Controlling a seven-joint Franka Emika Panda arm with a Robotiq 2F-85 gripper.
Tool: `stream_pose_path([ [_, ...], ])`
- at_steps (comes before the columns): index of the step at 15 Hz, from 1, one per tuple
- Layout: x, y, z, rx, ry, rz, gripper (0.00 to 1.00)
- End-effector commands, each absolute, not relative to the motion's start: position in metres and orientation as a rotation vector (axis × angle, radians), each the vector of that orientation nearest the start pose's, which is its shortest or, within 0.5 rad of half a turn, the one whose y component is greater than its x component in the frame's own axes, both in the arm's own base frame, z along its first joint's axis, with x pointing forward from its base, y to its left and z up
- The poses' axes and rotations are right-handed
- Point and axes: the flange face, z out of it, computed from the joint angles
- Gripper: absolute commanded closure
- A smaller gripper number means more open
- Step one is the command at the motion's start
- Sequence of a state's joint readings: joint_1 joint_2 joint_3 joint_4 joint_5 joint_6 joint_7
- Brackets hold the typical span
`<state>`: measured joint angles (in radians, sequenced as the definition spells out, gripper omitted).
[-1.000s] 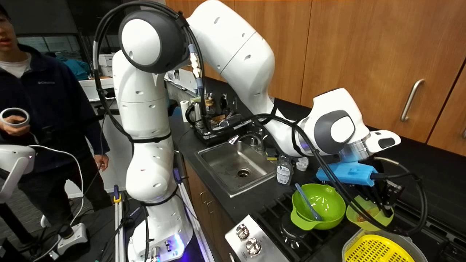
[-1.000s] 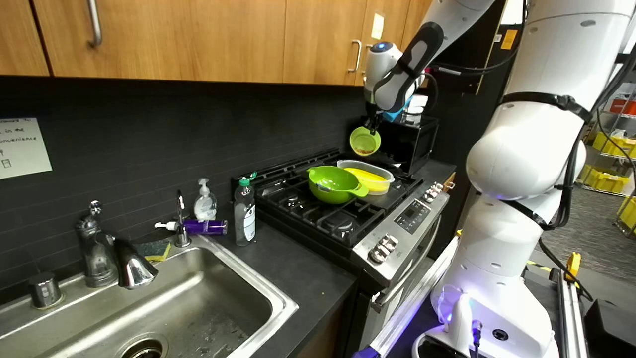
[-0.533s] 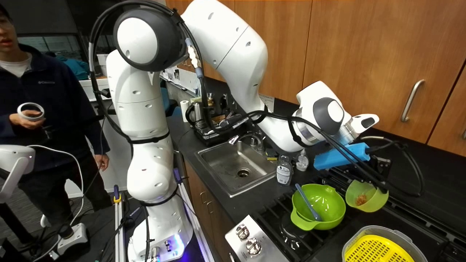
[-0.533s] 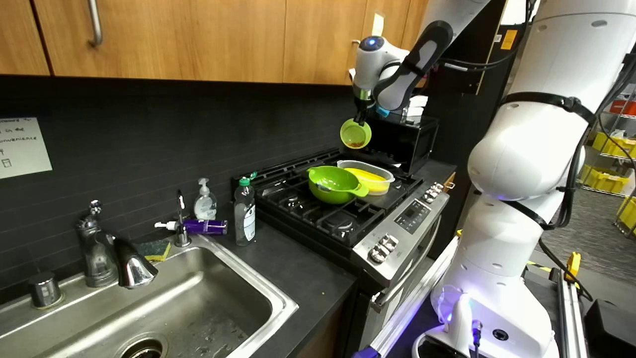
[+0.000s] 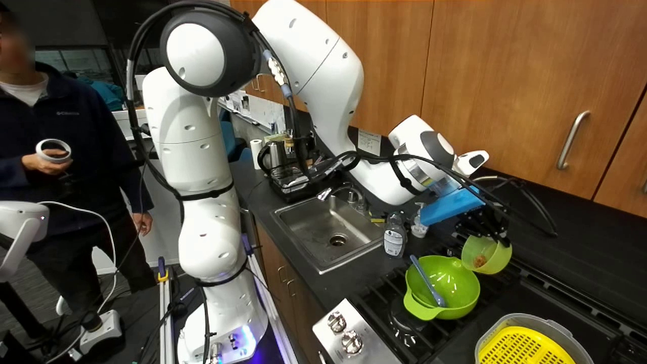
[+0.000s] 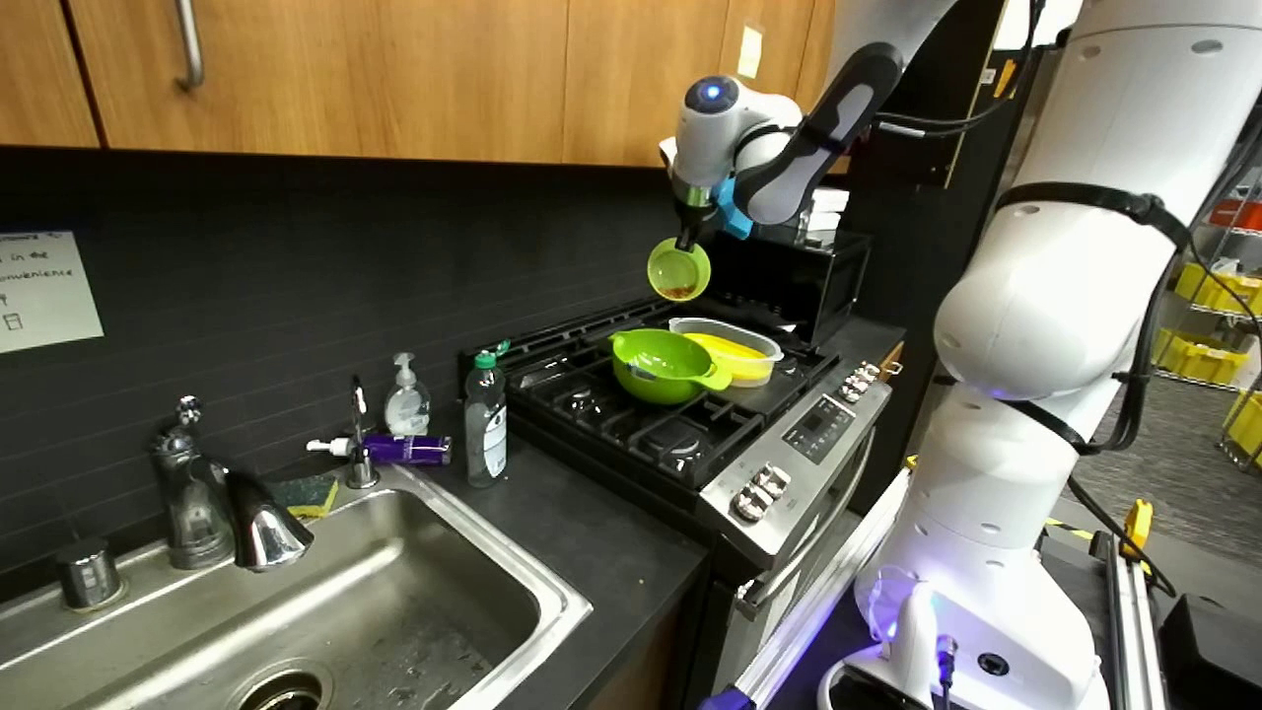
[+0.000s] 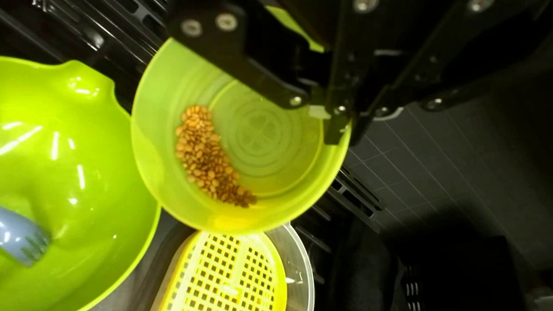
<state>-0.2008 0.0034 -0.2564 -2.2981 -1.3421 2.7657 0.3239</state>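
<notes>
My gripper (image 7: 343,140) is shut on the rim of a small green bowl (image 7: 268,129), one finger inside the wall and one outside. The bowl is held tilted above the stove in both exterior views (image 5: 495,259) (image 6: 675,266). Small orange-brown grains (image 7: 207,160) lie gathered along its lower side. A larger bright green bowl (image 7: 99,172) with a spout and handle is beside and below it, also in both exterior views (image 5: 457,288) (image 6: 663,385). A blue-grey utensil (image 7: 19,235) leans inside the larger bowl; its handle shows in an exterior view (image 5: 427,280).
A clear container (image 5: 498,326) with a yellow perforated strainer (image 7: 233,272) stands on the stove beside the large bowl. Dish soap (image 6: 485,419) and a pump bottle (image 6: 407,399) stand by the sink (image 5: 303,217). A black microwave (image 6: 843,276) is behind. Wooden cabinets (image 5: 505,76) hang above.
My gripper has moved left in both exterior views, carrying the small bowl from near the clear container to beside the large bowl. The small bowl has tipped, showing more of its inside.
</notes>
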Motion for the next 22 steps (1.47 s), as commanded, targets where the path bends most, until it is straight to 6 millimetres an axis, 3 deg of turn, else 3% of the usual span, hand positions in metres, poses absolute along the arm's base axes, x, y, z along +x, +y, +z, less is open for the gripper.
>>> stream_pose_path([
  [1, 0.491, -0.168, 0.375, 2.248, 0.494, 0.405, 0.99],
  [6, 0.5, -0.13, 0.366, 2.191, 0.514, 0.385, 0.99],
  [10, 0.502, -0.117, 0.36, 2.188, 0.481, 0.377, 0.99],
  [22, 0.489, -0.138, 0.349, 2.158, 0.326, 0.448, 0.99],
])
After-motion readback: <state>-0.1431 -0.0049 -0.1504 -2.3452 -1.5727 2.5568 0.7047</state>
